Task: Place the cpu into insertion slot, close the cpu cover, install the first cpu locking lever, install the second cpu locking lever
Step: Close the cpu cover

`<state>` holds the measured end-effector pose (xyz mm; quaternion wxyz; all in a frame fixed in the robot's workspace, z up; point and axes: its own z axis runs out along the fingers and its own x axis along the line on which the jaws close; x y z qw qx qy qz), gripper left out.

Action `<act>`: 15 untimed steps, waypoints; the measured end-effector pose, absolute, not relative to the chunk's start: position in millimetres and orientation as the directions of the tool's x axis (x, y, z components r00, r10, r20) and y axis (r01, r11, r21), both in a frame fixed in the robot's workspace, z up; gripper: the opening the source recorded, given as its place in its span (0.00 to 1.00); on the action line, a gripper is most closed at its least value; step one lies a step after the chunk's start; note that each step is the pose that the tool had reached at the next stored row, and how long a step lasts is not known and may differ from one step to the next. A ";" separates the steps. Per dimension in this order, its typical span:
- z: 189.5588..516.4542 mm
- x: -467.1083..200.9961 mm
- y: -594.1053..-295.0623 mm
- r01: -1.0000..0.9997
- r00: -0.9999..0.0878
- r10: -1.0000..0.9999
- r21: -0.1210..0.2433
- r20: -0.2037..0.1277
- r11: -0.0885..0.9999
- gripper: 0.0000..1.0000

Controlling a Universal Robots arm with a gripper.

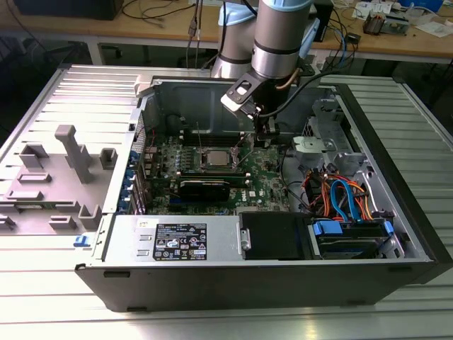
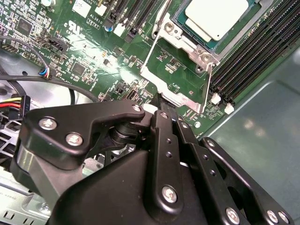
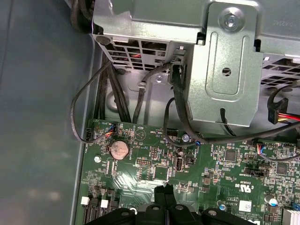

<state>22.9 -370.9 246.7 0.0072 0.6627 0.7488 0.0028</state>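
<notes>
Gripper (image 2: pixel 158 97) closed, tips right at the open cpu cover's (image 2: pixel 187 99) edge; cpu (image 2: pixel 216 18) lies just beyond the cover.

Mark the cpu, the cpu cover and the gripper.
cpu (image 2: pixel 216 17): second wrist view, metal top.
cpu cover (image 2: pixel 154 80): second wrist view, frame edge.
gripper (image 3: pixel 164 190): first wrist view, between fingertips.

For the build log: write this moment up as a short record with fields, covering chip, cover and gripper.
cpu: seated in the insertion slot, silver top up
cpu cover: swung open off the cpu, green board visible through its window
gripper: shut, tip beside the cover's far edge; contact cannot be told
setting: open computer case on a ribbed metal table
</notes>
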 end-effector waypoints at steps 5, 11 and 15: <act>247.2 22.4 -370.9 0.993 -0.122 0.993 0.005 -0.006 0.122 0.11; 249.2 19.9 -371.0 0.993 -0.122 0.993 -0.002 -0.005 0.122 0.11; 249.2 16.0 -371.1 0.993 -0.122 0.993 -0.002 -0.005 0.122 0.11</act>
